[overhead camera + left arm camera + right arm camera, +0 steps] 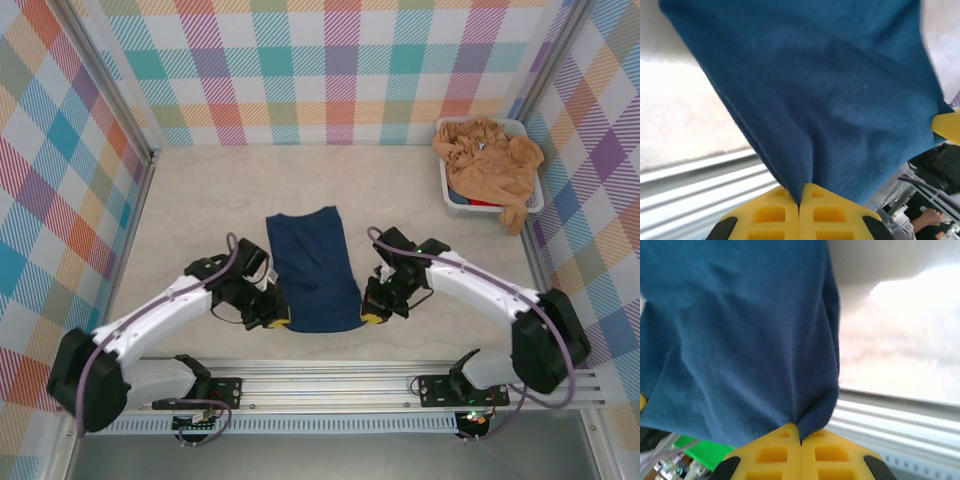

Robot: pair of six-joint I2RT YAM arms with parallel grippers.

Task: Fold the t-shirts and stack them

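Observation:
A dark navy t-shirt (313, 268) lies lengthwise in the middle of the table, folded into a long strip with no print showing. My left gripper (277, 316) is shut on its near left corner, and my right gripper (372, 312) is shut on its near right corner. In the left wrist view the blue cloth (830, 95) rises out of the pinched yellow fingers (770, 212). The right wrist view shows the same cloth (735, 335) caught between the yellow fingers (832, 452). Tan-orange t-shirts (490, 160) are heaped in a tub at the back right.
The white tub (533, 198) sits against the right wall, with a bit of red inside it under the tan cloth. Checkered walls enclose the table on three sides. A metal rail (330, 375) runs along the near edge in front of the arm bases.

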